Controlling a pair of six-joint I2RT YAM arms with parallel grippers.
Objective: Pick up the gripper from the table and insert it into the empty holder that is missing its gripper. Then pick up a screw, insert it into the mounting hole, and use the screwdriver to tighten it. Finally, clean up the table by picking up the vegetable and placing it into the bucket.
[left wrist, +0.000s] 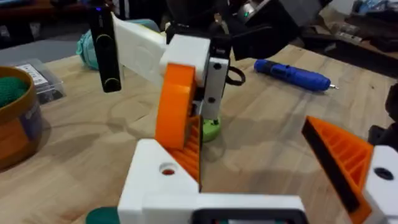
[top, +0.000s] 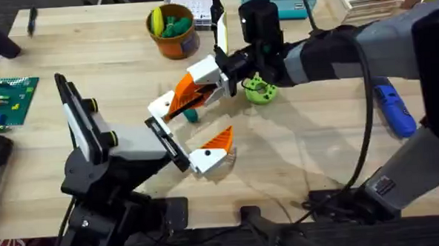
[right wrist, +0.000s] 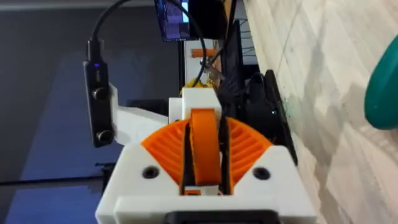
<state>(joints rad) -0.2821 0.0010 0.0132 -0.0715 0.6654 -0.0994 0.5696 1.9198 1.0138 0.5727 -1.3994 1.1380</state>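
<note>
My right gripper (top: 195,85) reaches across from the right and is shut on the gripper (top: 180,96), a long orange wedge. In the right wrist view its ribbed pads clamp the orange body (right wrist: 204,149). The wedge's lower end meets the white holder (top: 159,111) on the left arm's black rail (top: 170,144); I cannot tell whether it is seated. The left wrist view shows the wedge (left wrist: 175,106) standing over the holder block (left wrist: 163,180). My left gripper (top: 197,128) stands wide open, with its fixed orange finger (top: 214,147) apart. The teal vegetable (top: 192,115) lies just beneath. The bucket (top: 177,42) stands behind.
A lime-green ring (top: 261,90) lies beside the right gripper. The blue screwdriver (top: 393,109) rests at the right. A teal pouch (top: 277,3) sits at the back, and a green circuit board (top: 7,99) lies at the left edge. Corn and green toys fill the bucket.
</note>
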